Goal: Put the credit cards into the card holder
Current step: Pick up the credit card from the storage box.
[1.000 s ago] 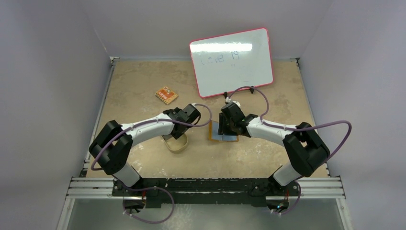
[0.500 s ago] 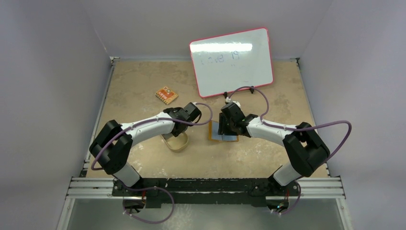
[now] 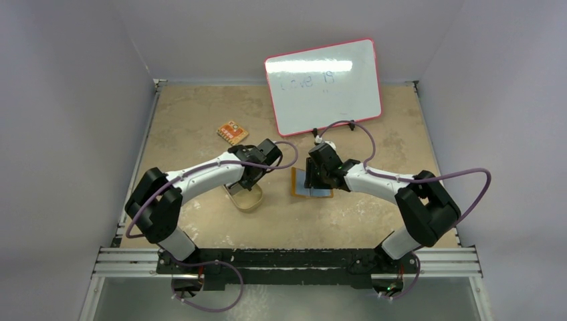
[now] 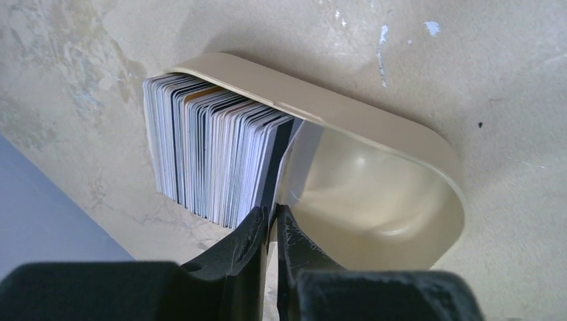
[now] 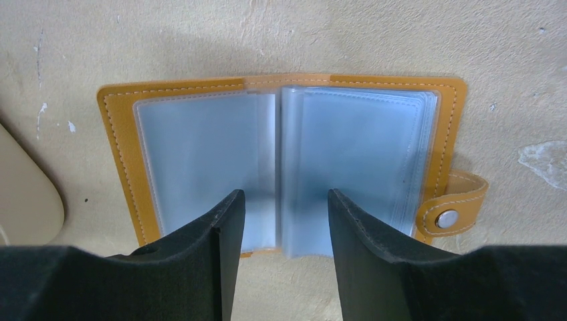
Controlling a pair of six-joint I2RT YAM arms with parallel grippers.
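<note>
Inside the tan oval dish (image 4: 374,120), the credit cards (image 4: 200,160) stand on edge in a tight row that fills one half, mostly pale grey-white with a few dark edges and one orange-brown edge among them. The dish's other half is bare. The left gripper (image 4: 271,212) reaches into the dish from above, its two black fingers (image 4: 251,234) drawn nearly together on the outermost card (image 4: 275,160), a pale-edged one just off the dark card that ends the row, next to the bare half. A thin pale strip shows in the narrow gap between them, so the grip appears clamped on that single card.

Just to the right of the dish, seen from the top camera, the card holder (image 5: 361,147) lies open and flat on the table (image 3: 194,114), apart from the dish. Its orange cover faces down, and its clear blue-grey sleeves are spread to both sides of the spine. Its strap with the metal snap (image 5: 446,218) sticks out on the side away from the dish. The right gripper (image 5: 284,195) sits over the holder with its fingers apart, one tip on each side of the spine. Whether the tips touch the sleeves cannot be told.

Beyond the dish, well apart from it, an orange patterned piece (image 3: 232,132) lies flat. Farther back and to the right of the dish, a red-rimmed whiteboard (image 3: 324,87) is propped up.
</note>
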